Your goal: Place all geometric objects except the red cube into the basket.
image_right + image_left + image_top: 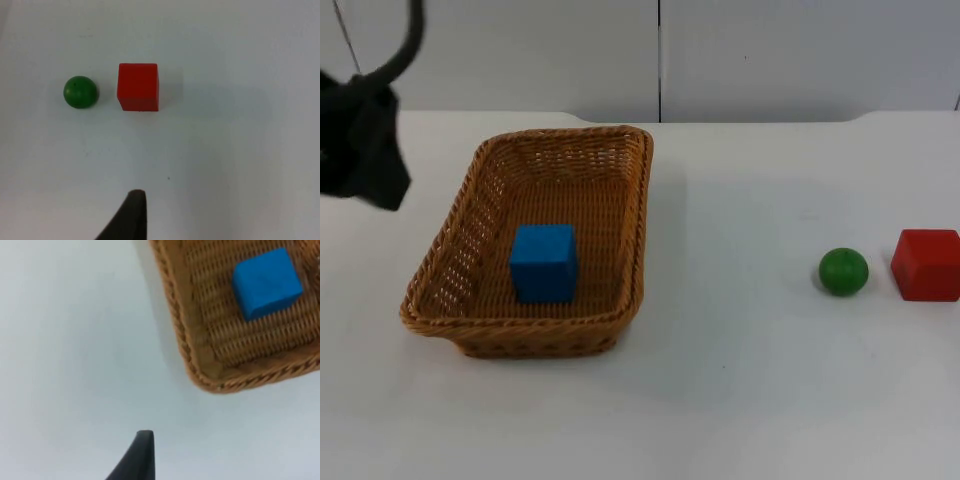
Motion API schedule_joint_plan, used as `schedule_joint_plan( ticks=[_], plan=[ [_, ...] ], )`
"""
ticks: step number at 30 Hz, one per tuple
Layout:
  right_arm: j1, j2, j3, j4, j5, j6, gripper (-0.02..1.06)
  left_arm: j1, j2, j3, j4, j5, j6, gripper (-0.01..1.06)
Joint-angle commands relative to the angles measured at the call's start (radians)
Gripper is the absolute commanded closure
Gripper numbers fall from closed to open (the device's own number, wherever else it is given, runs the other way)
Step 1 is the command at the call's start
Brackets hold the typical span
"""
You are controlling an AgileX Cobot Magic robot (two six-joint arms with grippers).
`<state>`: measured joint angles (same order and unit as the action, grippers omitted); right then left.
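A bright blue cube (544, 262) with matte, plain faces and crisp edges sits flat on the floor of a brown woven wicker basket (470, 215), toward the basket's near end and clear of its walls; the left wrist view shows the same blue cube (267, 283) on the tight weave, inside the basket's braided rim (186, 350). The basket is rectangular with flared sides and stands on the white counter (740, 400). Well apart from it, toward the right arm's side, a small glossy green ball (843, 271) rests on the counter just beside a red cube (927, 264), the two not touching; the right wrist view shows the green ball (80, 92) and the red cube (138, 86) side by side with a narrow gap between them. The left hand (358, 140) hangs above the counter beside the basket's far left corner, holding nothing that can be seen; how far open it is I cannot tell.
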<state>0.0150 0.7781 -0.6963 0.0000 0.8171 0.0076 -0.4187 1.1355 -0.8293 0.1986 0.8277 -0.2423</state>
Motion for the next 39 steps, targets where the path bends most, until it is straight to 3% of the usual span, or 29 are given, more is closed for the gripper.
schedule_joint_plan(
  ticks=[1,5,9,11,15,18,22,25,28,31,39],
  plan=[
    [-0.003,0.002,-0.006,0.013,0.008,-0.027,-0.01,0.026,-0.042,0.035,0.012,-0.007,-0.025,0.0],
    [-0.003,0.002,-0.006,0.045,0.008,-0.081,-0.01,0.144,-0.073,0.068,-0.012,0.0,-0.009,0.0],
    [-0.003,0.008,-0.006,0.116,0.008,-0.173,-0.01,0.342,-0.084,0.067,-0.174,0.008,0.17,0.0],
    [-0.003,0.011,-0.006,0.128,0.008,-0.197,-0.01,0.371,-0.084,0.067,-0.199,0.013,0.199,0.0],
    [-0.003,0.056,-0.006,0.186,0.024,-0.323,-0.01,0.537,-0.084,0.067,-0.429,0.02,0.391,0.0],
    [-0.003,0.09,-0.006,0.234,0.024,-0.383,-0.01,0.555,-0.084,0.067,-0.472,0.02,0.454,0.0],
    [-0.003,0.186,-0.013,0.326,0.048,-0.521,-0.01,0.555,-0.084,0.067,-0.426,0.037,0.474,0.0],
    [-0.003,0.248,-0.047,0.325,0.085,-0.548,0.01,0.555,-0.084,0.067,-0.397,0.039,0.471,0.0],
    [-0.003,0.33,-0.119,0.315,0.102,-0.565,0.04,0.555,-0.078,0.067,-0.388,0.041,0.463,0.0],
    [0.015,0.423,-0.241,0.313,0.104,-0.65,0.06,0.555,-0.077,0.067,-0.361,0.049,0.444,0.0],
    [0.183,0.696,-0.55,0.277,0.11,-0.84,0.06,0.555,-0.077,0.067,-0.281,0.058,0.371,0.0]
  ],
)
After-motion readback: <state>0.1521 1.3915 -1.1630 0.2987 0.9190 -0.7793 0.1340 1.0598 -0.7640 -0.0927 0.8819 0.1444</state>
